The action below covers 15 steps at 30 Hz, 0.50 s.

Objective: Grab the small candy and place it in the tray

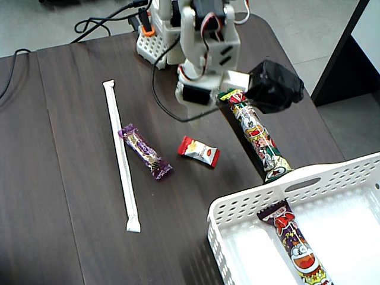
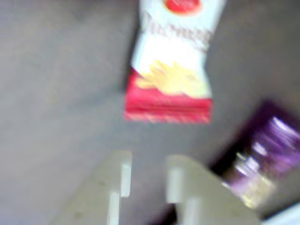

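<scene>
The small candy [image 1: 199, 151], white with red crimped ends, lies flat on the dark table near its middle. It fills the top of the wrist view [image 2: 171, 70], blurred. My gripper [image 1: 191, 102] hangs above the table behind the candy, apart from it. In the wrist view the gripper [image 2: 147, 173] shows two white fingertips with a narrow gap and nothing between them; the candy lies just beyond them. The tray [image 1: 267, 191], a white perforated basket, stands at the bottom right of the fixed view.
A purple wrapped bar [image 1: 144, 151] lies left of the candy and shows in the wrist view [image 2: 267, 154]. A long white stick [image 1: 122, 157] lies further left. One cartoon-printed snack stick [image 1: 258, 133] lies beside the tray, another [image 1: 297, 246] inside it. Cables run behind the arm's base.
</scene>
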Motion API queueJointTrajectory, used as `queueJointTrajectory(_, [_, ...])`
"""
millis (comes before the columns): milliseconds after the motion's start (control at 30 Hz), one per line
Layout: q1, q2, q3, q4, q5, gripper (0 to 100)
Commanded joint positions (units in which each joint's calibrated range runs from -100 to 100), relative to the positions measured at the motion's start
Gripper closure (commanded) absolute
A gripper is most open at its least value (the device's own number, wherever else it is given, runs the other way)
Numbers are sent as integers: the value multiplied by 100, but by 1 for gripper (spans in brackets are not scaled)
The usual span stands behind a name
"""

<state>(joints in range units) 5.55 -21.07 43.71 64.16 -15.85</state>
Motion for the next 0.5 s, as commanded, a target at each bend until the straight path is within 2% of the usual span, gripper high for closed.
queueJointTrajectory(0, [-21,353,-535,5,-26,82])
queueJointTrajectory(133, [-58,621,-636,-21,-278,78])
queueJointTrajectory(467, [-235,1533,-1485,5,-299,74])
